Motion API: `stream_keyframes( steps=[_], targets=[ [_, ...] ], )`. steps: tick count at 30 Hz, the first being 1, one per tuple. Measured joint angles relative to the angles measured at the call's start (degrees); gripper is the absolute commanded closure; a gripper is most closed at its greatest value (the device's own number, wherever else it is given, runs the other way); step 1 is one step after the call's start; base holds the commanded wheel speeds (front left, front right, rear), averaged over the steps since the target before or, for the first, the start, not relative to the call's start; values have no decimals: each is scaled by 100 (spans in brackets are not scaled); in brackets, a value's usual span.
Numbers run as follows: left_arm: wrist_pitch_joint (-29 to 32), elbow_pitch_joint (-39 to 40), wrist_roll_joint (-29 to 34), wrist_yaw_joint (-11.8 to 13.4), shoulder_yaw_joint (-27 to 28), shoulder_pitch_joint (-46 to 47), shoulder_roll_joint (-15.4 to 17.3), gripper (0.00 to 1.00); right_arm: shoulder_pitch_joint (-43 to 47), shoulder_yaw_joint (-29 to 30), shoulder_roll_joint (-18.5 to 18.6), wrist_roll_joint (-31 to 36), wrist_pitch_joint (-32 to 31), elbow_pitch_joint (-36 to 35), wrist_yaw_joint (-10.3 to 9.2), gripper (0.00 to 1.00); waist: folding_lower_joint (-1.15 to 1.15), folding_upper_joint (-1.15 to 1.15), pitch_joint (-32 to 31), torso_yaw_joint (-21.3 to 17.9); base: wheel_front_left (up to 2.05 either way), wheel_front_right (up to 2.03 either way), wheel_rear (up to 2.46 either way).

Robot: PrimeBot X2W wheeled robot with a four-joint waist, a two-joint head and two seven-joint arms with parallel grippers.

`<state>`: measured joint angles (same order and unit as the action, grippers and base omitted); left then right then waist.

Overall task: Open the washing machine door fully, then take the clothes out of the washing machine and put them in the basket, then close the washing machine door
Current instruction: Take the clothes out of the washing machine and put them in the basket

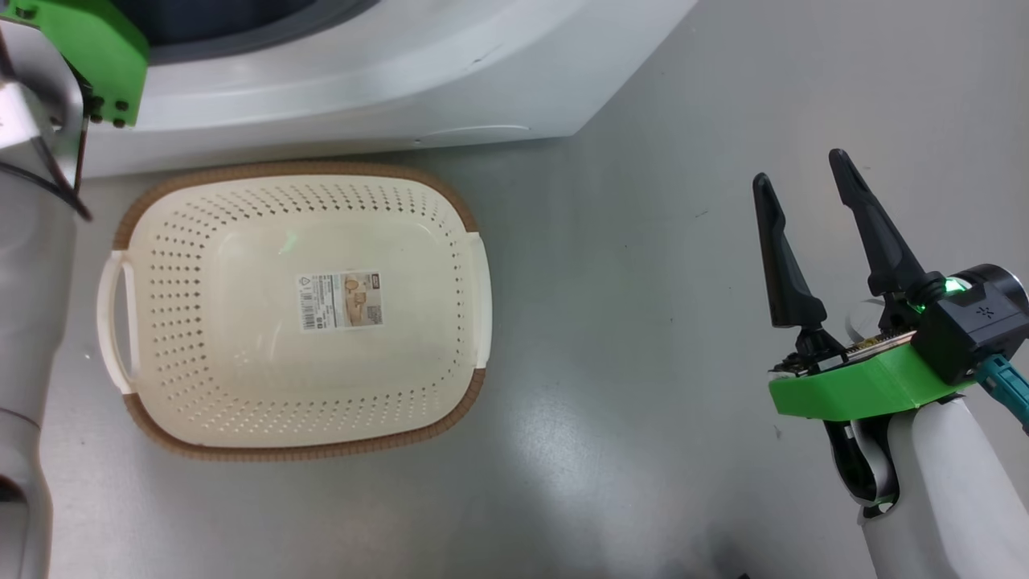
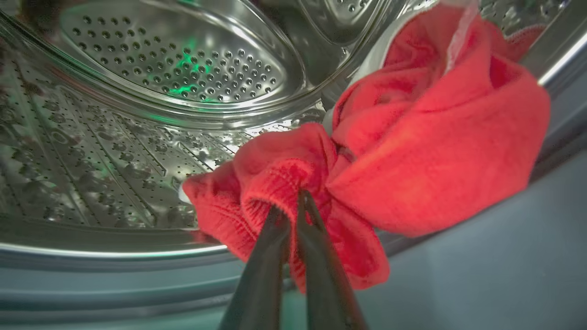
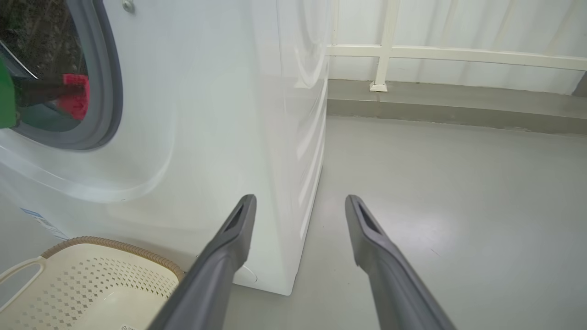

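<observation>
Step in hand: by my judgement, drawing the first garment out of the washing machine (image 3: 220, 114); nothing lies in the basket (image 1: 297, 170) yet.
Left arm: the left gripper (image 2: 290, 204) reaches into the drum (image 2: 137, 137), jaws pressed together and pinching a ribbed fold of the red clothes (image 2: 412, 151).
Load: the clothes lie bunched low in the drum, close to the washing machine's opening, with most of the cloth off to one side of the pinch.
Withdrawal: pull straight back out of the opening, slowly, lifting enough for the trailing cloth to clear the grey rubber ring (image 3: 112, 91).
Drop point: the basket sits on the floor (image 1: 643, 322) just in front of the washing machine, so the carry is short; let go only once the bulk is inside its rim.
Right arm: the right gripper (image 1: 798, 166) hangs off the washing machine's front corner, jaws spread, holding nothing; best kept out of the path.
Risk: a thin pinch may slip, or the cloth may snag on the ring.
</observation>
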<state>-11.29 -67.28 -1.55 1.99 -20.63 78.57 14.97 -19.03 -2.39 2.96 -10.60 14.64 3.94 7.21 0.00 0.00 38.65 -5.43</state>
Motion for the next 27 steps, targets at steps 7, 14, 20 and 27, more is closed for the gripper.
stream_keyframes(
  steps=[7,14,20,27],
  targets=[
    [-272,421,-168,111,43,-304,10,100,1,77,1,9,0,16,0,0,0,0,-152,78,0,0,0],
    [-302,1604,-307,260,93,-933,45,100,7,162,3,60,0,49,0,0,0,0,-379,178,0,0,0],
    [-304,2907,-404,372,205,-1878,68,100,48,179,3,77,0,90,0,0,0,0,-664,268,0,0,0],
    [-327,4007,-408,524,265,-2797,162,100,270,193,3,159,0,153,0,0,0,0,-1056,360,0,0,0]
  ],
)
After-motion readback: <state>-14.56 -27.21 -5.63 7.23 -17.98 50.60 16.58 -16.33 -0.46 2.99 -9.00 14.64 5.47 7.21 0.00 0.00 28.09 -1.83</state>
